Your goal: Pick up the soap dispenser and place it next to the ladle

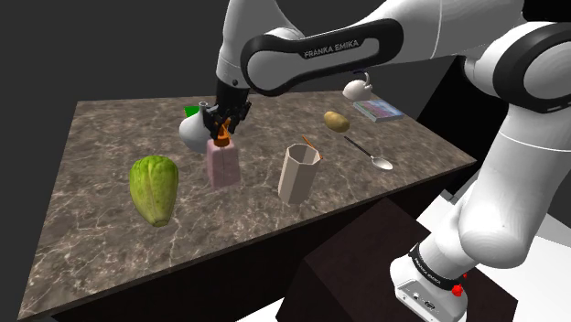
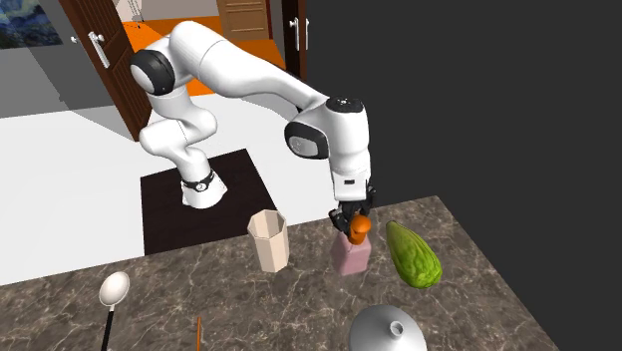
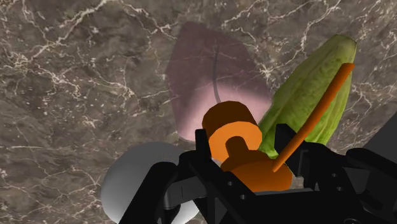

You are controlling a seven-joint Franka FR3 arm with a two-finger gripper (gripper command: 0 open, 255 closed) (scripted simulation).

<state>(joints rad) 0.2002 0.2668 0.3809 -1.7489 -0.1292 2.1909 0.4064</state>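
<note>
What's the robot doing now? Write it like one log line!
gripper: shut on soap dispenser pump | dispenser: upright on table | ladle: apart

This looks like a room in a home, most likely a kitchen. A dark, marble-patterned bench [image 1: 91, 220] carries kitchen things: a green cabbage [image 1: 154, 187], a potato [image 1: 337, 121], a ladle [image 1: 371, 154] and a faceted beige cup [image 1: 297, 172]. In the second exterior view, brown wooden doors [image 2: 100, 60] with metal handles stand beyond a white floor [image 2: 60, 189], and a framed painting [image 2: 22, 25] hangs on the wall beside them, as in a lived-in house.
</note>
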